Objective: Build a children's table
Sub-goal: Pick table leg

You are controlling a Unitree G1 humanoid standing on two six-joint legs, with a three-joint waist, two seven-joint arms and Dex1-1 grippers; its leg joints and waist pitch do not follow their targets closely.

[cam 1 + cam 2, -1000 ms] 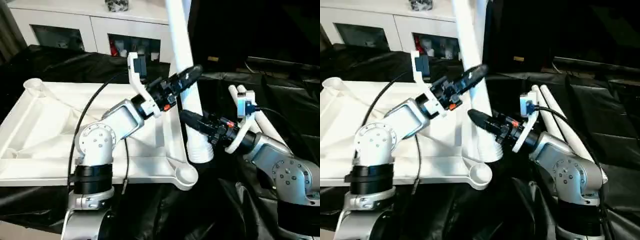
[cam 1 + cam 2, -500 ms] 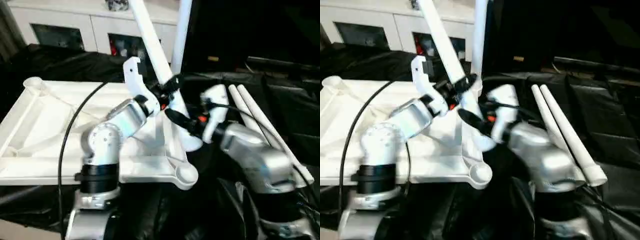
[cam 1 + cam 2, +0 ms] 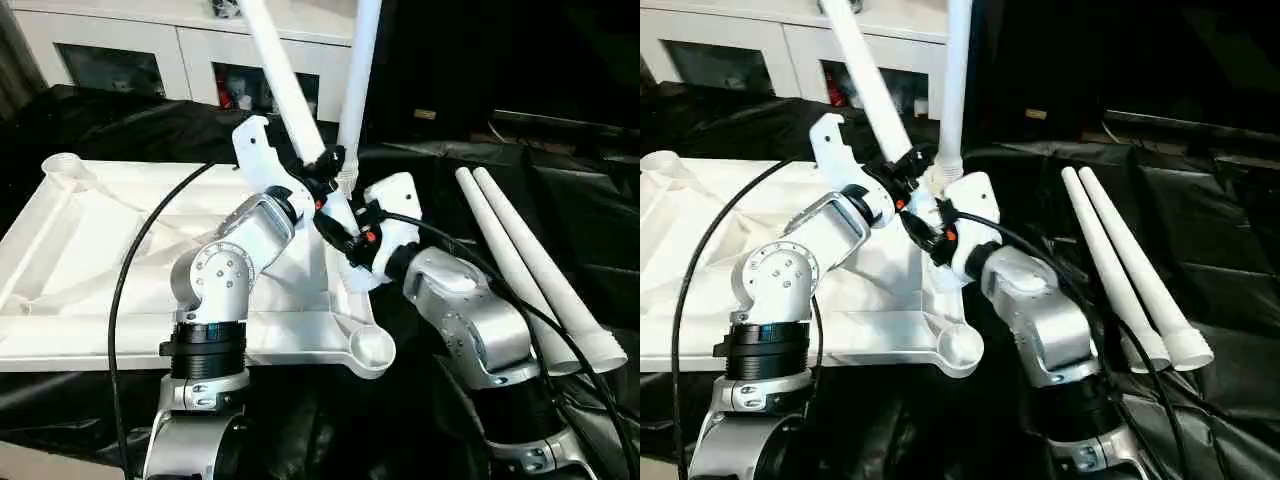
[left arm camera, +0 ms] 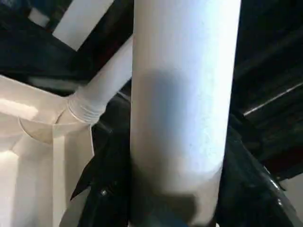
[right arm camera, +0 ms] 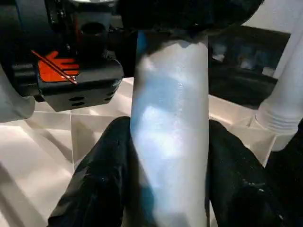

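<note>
Upside down on black sheeting (image 3: 90,115): large white rectangular plastic table top (image 3: 90,260), ribbed underside up, round socket at the near corner (image 3: 372,347) open, another at the far left corner (image 3: 64,165); rising from the far right corner, one long white tapered tube leg (image 3: 358,75), already seated, upper end cut off by the frame edge; slanting across in front of it, a second white tube leg (image 3: 285,85), tilted, top likewise out of frame, lower end hidden behind the wrists; clamped on this tilted leg from one side, left gripper (image 3: 325,170), black fingers (image 4: 109,189) flanking the tube in the wrist view; clamped lower on the same leg, right gripper (image 3: 345,235), fingers (image 5: 102,184) pressed to either side of the tube; exact seat of the leg's foot impossible to make out; off to the right on the sheeting, two more white tube legs (image 3: 530,265) lying side by side, touching; behind, a white cabinet with glass doors (image 3: 150,60), contents indistinct.
</note>
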